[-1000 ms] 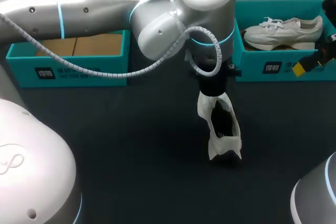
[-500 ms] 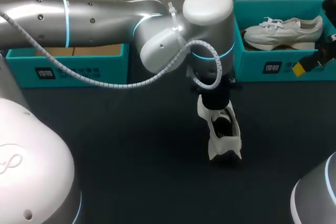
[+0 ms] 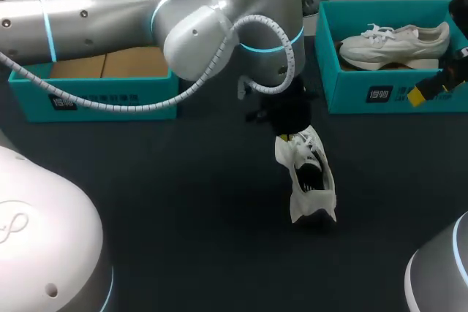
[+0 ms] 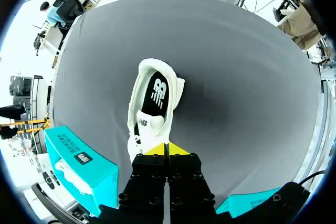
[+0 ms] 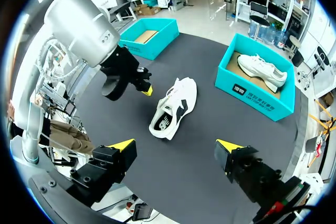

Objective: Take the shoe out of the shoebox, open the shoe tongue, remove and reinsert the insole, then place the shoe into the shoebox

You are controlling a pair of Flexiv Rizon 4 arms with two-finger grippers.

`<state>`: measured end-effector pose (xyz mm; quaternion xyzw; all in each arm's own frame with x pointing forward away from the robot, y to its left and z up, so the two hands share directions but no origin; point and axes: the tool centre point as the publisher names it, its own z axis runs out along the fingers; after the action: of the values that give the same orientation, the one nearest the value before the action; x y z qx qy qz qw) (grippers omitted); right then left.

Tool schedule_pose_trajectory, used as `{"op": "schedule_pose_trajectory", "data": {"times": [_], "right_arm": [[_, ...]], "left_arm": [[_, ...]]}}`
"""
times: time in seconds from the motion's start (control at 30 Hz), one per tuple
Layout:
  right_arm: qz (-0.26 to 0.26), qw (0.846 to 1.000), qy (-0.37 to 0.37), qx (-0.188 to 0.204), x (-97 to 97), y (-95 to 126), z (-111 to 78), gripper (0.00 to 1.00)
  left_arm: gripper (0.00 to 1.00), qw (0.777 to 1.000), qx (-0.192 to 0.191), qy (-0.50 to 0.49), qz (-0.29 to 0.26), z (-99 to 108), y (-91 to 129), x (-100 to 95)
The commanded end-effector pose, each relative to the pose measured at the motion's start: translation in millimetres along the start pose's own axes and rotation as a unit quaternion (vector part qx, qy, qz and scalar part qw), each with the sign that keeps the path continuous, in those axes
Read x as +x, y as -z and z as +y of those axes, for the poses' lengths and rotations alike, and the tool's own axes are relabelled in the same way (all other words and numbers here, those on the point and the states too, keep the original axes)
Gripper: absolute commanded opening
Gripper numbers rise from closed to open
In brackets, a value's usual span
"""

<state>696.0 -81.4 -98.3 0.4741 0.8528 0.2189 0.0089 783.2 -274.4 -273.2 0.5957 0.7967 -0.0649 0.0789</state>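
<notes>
A white sneaker stands on the dark table, its black insole showing in the opening. In the head view my left gripper hangs just above the shoe's laced end. Its yellow tips are shut together with nothing between them in the left wrist view, where the left gripper is over the sneaker. The right wrist view shows it beside the sneaker, apart from it. My right gripper is open near the right shoebox; from its own camera the right gripper is wide open and well back from the shoe.
A second white sneaker lies in the right teal shoebox. Another teal box with a cardboard bottom stands at the back left. My left arm stretches across the back of the table.
My left gripper has lifted up and back off the sneaker's opening. The sneaker stays where it was. The right arm has not moved.
</notes>
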Motion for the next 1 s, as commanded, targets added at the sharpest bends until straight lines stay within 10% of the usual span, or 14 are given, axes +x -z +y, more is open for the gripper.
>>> {"op": "schedule_pose_trajectory", "data": {"times": [0.03, 0.1, 0.13, 0.7, 1.0], "right_arm": [[0.000, 1.000, -0.001, 0.003, -0.6, -1, 2.8, 1.00], [0.000, 1.000, -0.001, 0.003, -0.6, -1, 2.8, 1.00], [0.000, 1.000, -0.001, 0.003, -0.6, -1, 2.8, 1.00], [0.000, 1.000, -0.001, 0.003, -0.6, -1, 2.8, 1.00], [0.000, 1.000, -0.001, 0.003, -0.6, -1, 2.8, 1.00]], "left_arm": [[0.00, 0.999, -0.010, 0.026, -0.023, -11, 16, 22.9], [0.18, 0.998, -0.039, 0.041, -0.019, -12, 18, 24.0], [1.00, 0.998, -0.039, 0.041, -0.019, -12, 18, 24.0], [1.00, 0.996, -0.057, 0.074, -0.006, -15, 19, 27.8], [1.00, 0.913, -0.075, 0.394, 0.074, -48, 16, 46.8]]}}
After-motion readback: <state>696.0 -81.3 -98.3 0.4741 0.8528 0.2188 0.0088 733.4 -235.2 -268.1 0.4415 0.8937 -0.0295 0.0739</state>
